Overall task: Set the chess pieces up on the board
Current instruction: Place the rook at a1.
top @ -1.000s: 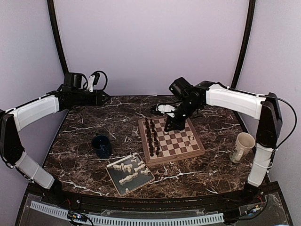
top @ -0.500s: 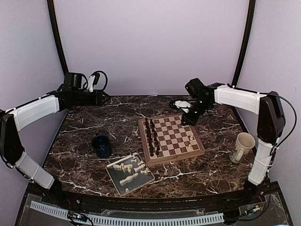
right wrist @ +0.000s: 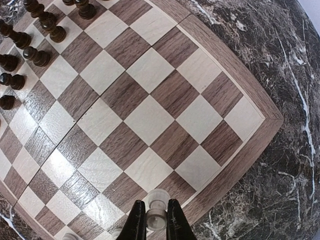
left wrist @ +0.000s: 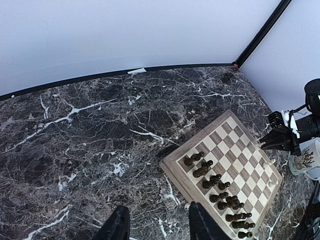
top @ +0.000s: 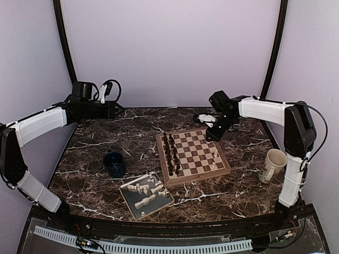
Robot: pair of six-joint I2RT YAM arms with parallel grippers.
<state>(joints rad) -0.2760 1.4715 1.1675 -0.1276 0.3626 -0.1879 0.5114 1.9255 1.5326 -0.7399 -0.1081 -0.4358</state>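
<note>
A cream piece is pinched by the right fingers over the board, at its far right corner. If released tilted, it could topple or land off-square. Left fingers are spread.

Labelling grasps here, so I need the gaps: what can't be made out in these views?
Right wrist: held chess piece, partly covered by fingers of the right gripper and cut by the bottom edge; type unclear.
Top: chess pieces in the tray, too small to count or name.
</note>
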